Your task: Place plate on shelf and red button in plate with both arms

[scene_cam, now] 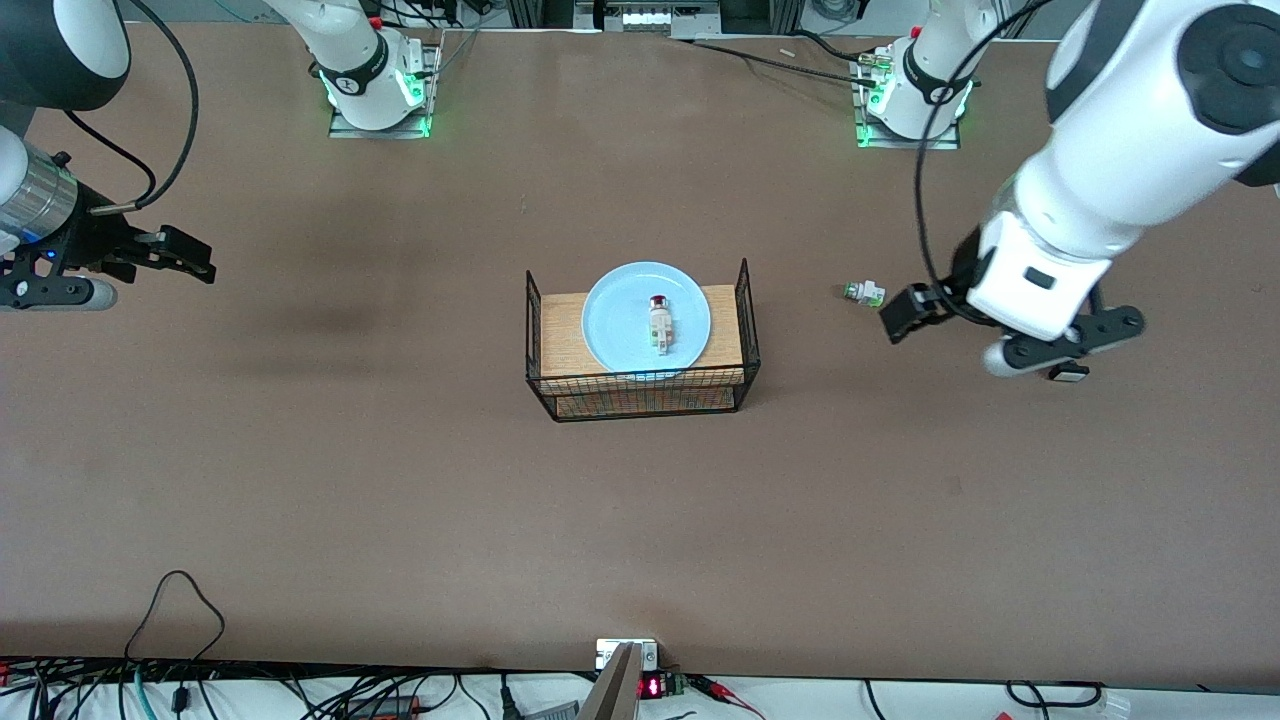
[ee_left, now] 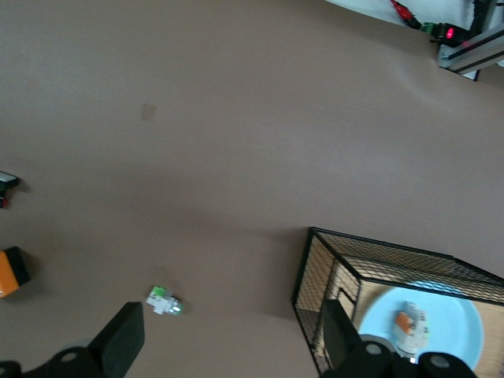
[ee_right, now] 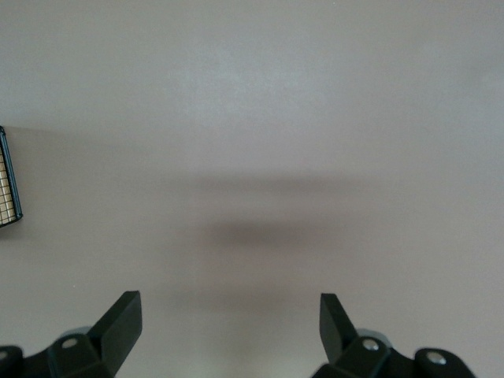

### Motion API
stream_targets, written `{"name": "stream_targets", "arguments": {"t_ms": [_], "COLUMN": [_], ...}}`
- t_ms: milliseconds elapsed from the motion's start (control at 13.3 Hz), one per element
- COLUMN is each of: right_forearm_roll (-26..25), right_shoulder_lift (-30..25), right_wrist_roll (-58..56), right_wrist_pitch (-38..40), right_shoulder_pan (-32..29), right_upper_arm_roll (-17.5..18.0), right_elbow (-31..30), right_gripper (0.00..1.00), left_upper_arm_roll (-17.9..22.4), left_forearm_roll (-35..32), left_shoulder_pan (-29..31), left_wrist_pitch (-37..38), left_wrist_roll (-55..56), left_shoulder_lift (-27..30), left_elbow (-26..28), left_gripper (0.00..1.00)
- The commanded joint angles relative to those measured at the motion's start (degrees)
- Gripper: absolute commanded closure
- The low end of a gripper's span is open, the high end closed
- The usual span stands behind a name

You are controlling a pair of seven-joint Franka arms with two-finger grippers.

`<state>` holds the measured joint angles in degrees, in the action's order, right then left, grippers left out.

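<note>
Plate (scene_cam: 628, 318) sits on wire rack (scene_cam: 640, 385), red button (scene_cam: 660, 323) on it. Left gripper (scene_cam: 985, 335) and right gripper (scene_cam: 150, 262) hover over bare table (scene_cam: 400, 480), both released, holding nothing.

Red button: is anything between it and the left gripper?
Yes. The red button lies on the plate in the wire basket, whose end wall faces the open left gripper.

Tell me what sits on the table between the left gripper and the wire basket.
Only the green-capped switch, near the left gripper; the rest up to the wire basket is bare table, as the front view shows.
</note>
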<state>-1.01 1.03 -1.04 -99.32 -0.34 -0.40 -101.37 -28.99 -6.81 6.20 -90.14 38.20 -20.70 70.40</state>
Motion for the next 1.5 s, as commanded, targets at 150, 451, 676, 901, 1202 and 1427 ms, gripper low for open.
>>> {"name": "stream_targets", "arguments": {"t_ms": [150,451,676,901,1202,1427], "right_forearm_roll": [-0.9,-1.0,-1.0,-1.0,-1.0,-1.0], "right_shoulder_lift": [0.6,2.0,2.1,2.1,2.1,2.1], "right_wrist_roll": [0.2,-0.4,-0.6,-0.5,-0.6,-0.6], "right_wrist_pitch": [0.5,1.1,1.1,1.1,1.1,1.1], "right_shoulder_pan": [-0.6,-0.7,-0.8,-0.8,-0.9,-0.9], "right_upper_arm_roll": [0.7,0.7,0.7,0.7,0.6,0.6], "right_elbow": [2.3,4.5,4.6,4.6,4.6,4.6], "right_gripper": [0.00,0.00,0.00,0.00,0.00,0.00], "left_upper_arm_roll": [-0.9,4.2,20.1,28.0,28.5,28.7], "left_forearm_roll": [-1.3,-0.4,6.4,10.0,9.5,7.3], "left_shoulder_pan": [6.6,7.1,-1.5,-5.4,-5.5,-5.5], "left_wrist_pitch": [4.6,4.0,3.3,-1.2,-3.6,-3.5], "left_wrist_roll": [-12.0,-24.5,-31.5,-34.3,-34.7,-35.1], "left_shoulder_lift": [-0.1,2.7,6.0,12.5,15.8,16.4], "left_elbow": [-0.9,2.5,5.4,15.1,20.3,20.9], "left_gripper": [0.00,0.00,0.00,0.00,0.00,0.00]}}
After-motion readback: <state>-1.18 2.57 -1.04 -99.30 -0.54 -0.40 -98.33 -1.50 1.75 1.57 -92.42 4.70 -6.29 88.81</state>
